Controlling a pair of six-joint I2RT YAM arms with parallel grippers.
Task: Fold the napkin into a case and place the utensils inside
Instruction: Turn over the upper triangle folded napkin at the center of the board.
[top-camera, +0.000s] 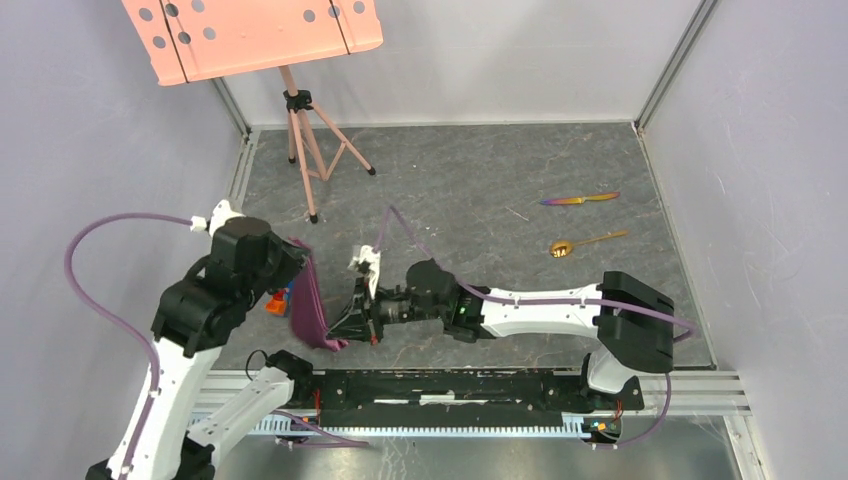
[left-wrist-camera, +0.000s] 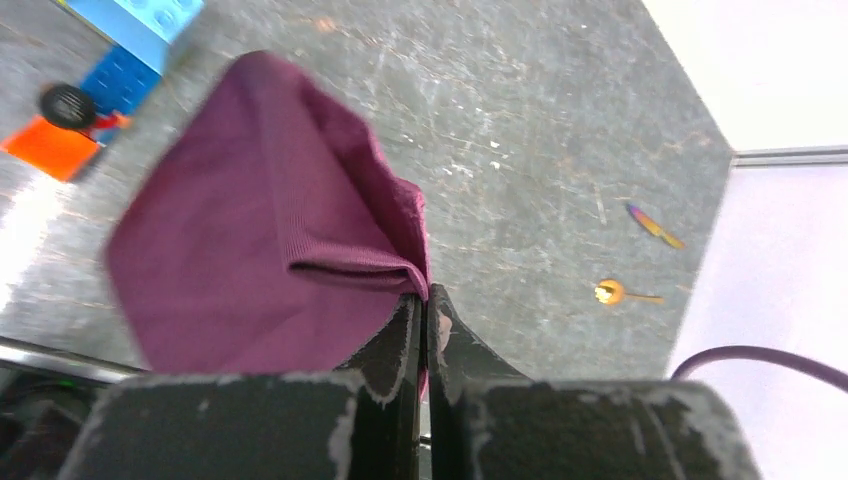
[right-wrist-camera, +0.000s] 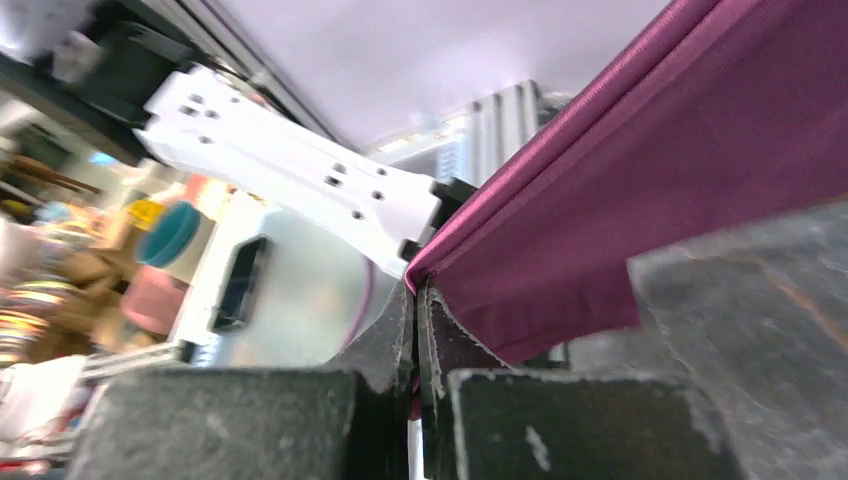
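Overhead, shows only the napkin (top-camera: 310, 305) edge-on, held up at front left of the surface (top-camera: 480, 180), with knife (top-camera: 580, 199) and spoon (top-camera: 585, 243) lying close together at far right. From the left wrist, reveals its doubled face, pinched tight in the left jaws. From the right wrist, shows a hem clamped in the right jaws; beyond, blurred and hard to read.

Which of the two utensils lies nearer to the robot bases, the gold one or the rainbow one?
The gold spoon; the rainbow knife lies beyond it, closer to the back wall.
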